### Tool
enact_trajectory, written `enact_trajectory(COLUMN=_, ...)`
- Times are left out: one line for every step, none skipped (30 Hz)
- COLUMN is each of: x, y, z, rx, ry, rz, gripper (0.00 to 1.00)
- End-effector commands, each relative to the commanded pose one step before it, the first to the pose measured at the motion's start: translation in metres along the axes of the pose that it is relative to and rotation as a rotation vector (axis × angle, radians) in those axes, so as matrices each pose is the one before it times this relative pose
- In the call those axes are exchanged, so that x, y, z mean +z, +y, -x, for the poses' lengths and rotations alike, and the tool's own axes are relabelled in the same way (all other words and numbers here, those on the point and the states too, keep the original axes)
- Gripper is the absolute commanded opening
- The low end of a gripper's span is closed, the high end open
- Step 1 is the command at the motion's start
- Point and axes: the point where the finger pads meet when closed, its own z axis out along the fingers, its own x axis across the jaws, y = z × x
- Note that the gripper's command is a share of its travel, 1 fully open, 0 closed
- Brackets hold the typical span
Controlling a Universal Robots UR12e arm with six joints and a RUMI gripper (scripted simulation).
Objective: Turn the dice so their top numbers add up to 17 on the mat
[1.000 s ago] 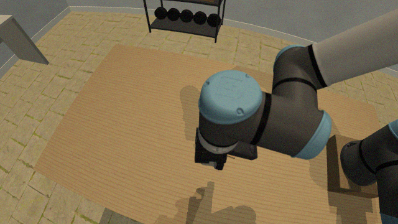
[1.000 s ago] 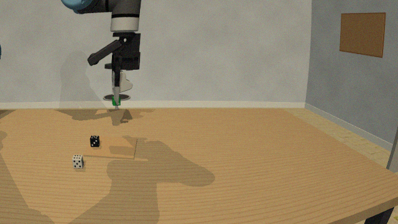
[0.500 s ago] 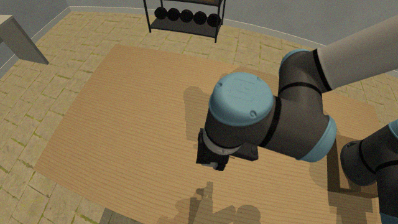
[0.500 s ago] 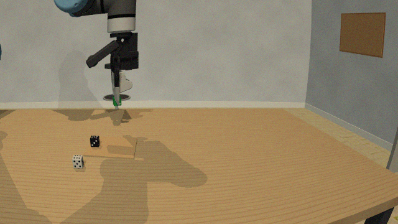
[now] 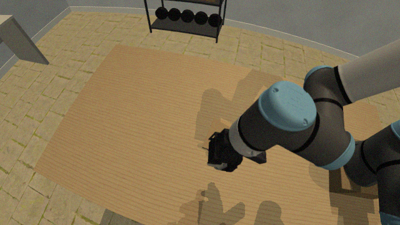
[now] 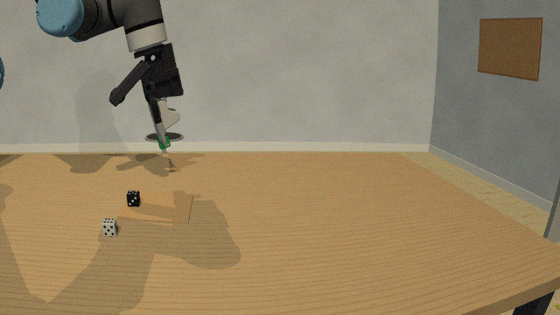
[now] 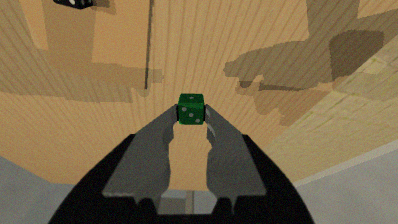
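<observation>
My gripper (image 7: 191,105) is shut on a green die (image 7: 191,108) and holds it well above the table; the die also shows at the fingertips in the exterior view (image 6: 164,142). A black die (image 6: 133,198) sits flat at the left edge of the thin tan mat (image 6: 164,209). A white die (image 6: 109,227) sits flat on the table, in front of and left of the black die, off the mat. In the wrist view the black die (image 7: 74,3) shows at the top left edge. In the top view the gripper body (image 5: 222,154) hides the dice.
A black shelf with several dark balls (image 5: 187,15) stands on the floor beyond the table. A grey table corner (image 5: 15,37) is at the far left. A stool (image 6: 168,136) stands behind the table. The table's right edge (image 6: 503,206) drops to the tiled floor.
</observation>
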Motion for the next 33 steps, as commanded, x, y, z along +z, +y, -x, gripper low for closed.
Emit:
enact_trajectory(x=0.00138, y=0.00248, z=0.00057, rx=-0.00091, ry=0.00145, rz=0.15576, gripper=0.06)
enact_trajectory(x=0.00000, y=0.00000, z=0.00000, rx=0.00000, ry=0.00000, rz=0.00000, gripper=0.06)
enact_trajectory(x=0.00000, y=0.00000, z=0.00000, rx=0.00000, ry=0.00000, rz=0.00000, gripper=0.06)
enact_trajectory(x=0.00056, y=-0.00001, z=0.00012, rx=0.00042, ry=0.00027, rz=0.02403, gripper=0.06)
enact_trajectory(x=0.00016, y=-0.00007, z=0.00004, rx=0.00013, ry=0.00010, rz=0.02432, gripper=0.06)
enact_trajectory(x=-0.00025, y=-0.00012, z=-0.00004, rx=-0.00018, ry=-0.00007, rz=0.02454, gripper=0.06)
enact_trajectory(x=-0.00068, y=-0.00014, z=-0.00012, rx=-0.00050, ry=-0.00024, rz=0.02469, gripper=0.06)
enact_trajectory(x=-0.00057, y=-0.00010, z=-0.00010, rx=-0.00042, ry=-0.00022, rz=0.02417, gripper=0.06)
enact_trajectory(x=0.00085, y=0.00000, z=0.00020, rx=0.00065, ry=0.00029, rz=0.02218, gripper=0.06)
enact_trajectory(x=0.00045, y=-0.00005, z=0.00012, rx=0.00036, ry=0.00017, rz=0.02212, gripper=0.06)
enact_trajectory(x=0.00005, y=-0.00007, z=0.00003, rx=0.00007, ry=0.00005, rz=0.02199, gripper=0.06)
enact_trajectory(x=-0.00034, y=-0.00007, z=-0.00006, rx=-0.00022, ry=-0.00006, rz=0.02179, gripper=0.06)
enact_trajectory(x=-0.00071, y=-0.00005, z=-0.00015, rx=-0.00050, ry=-0.00016, rz=0.02153, gripper=0.06)
enact_trajectory(x=-0.00106, y=-0.00001, z=-0.00023, rx=-0.00077, ry=-0.00027, rz=0.02121, gripper=0.06)
enact_trajectory(x=0.00078, y=0.00000, z=0.00023, rx=0.00063, ry=0.00017, rz=0.01887, gripper=0.06)
enact_trajectory(x=0.00056, y=-0.00003, z=0.00017, rx=0.00047, ry=0.00014, rz=0.01839, gripper=0.06)
enact_trajectory(x=0.00026, y=-0.00004, z=0.00009, rx=0.00024, ry=0.00008, rz=0.01795, gripper=0.06)
enact_trajectory(x=-0.00002, y=-0.00003, z=0.00001, rx=0.00002, ry=0.00003, rz=0.01746, gripper=0.06)
enact_trajectory(x=0.00000, y=0.00000, z=0.00000, rx=0.00000, ry=0.00000, rz=0.00000, gripper=0.06)
enact_trajectory(x=0.00000, y=0.00000, z=0.00000, rx=0.00000, ry=0.00000, rz=0.00000, gripper=0.06)
enact_trajectory(x=-0.00027, y=-0.00002, z=-0.00006, rx=-0.00018, ry=-0.00002, rz=0.01692, gripper=0.06)
enact_trajectory(x=-0.00049, y=0.00000, z=-0.00012, rx=-0.00036, ry=-0.00006, rz=0.01635, gripper=0.06)
enact_trajectory(x=-0.00069, y=0.00004, z=-0.00018, rx=-0.00053, ry=-0.00009, rz=0.01573, gripper=0.06)
enact_trajectory(x=-0.00085, y=0.00007, z=-0.00024, rx=-0.00067, ry=-0.00012, rz=0.01508, gripper=0.06)
enact_trajectory(x=0.00057, y=0.00005, z=0.00021, rx=0.00050, ry=0.00004, rz=0.01357, gripper=0.06)
enact_trajectory(x=0.00049, y=0.00002, z=0.00018, rx=0.00043, ry=0.00004, rz=0.01284, gripper=0.06)
enact_trajectory(x=0.00034, y=0.00000, z=0.00013, rx=0.00030, ry=0.00003, rz=0.01215, gripper=0.06)
enact_trajectory(x=0.00021, y=-0.00001, z=0.00008, rx=0.00018, ry=0.00002, rz=0.01144, gripper=0.06)
enact_trajectory(x=0.00009, y=-0.00002, z=0.00004, rx=0.00008, ry=0.00002, rz=0.01071, gripper=0.06)
enact_trajectory(x=0.00000, y=-0.00002, z=0.00000, rx=0.00000, ry=0.00001, rz=0.00997, gripper=0.06)
enact_trajectory(x=-0.00008, y=-0.00002, z=-0.00003, rx=-0.00007, ry=0.00001, rz=0.00922, gripper=0.06)
enact_trajectory(x=-0.00013, y=-0.00002, z=-0.00005, rx=-0.00012, ry=0.00001, rz=0.00847, gripper=0.06)
enact_trajectory(x=-0.00017, y=-0.00001, z=-0.00007, rx=-0.00016, ry=0.00001, rz=0.00772, gripper=0.06)
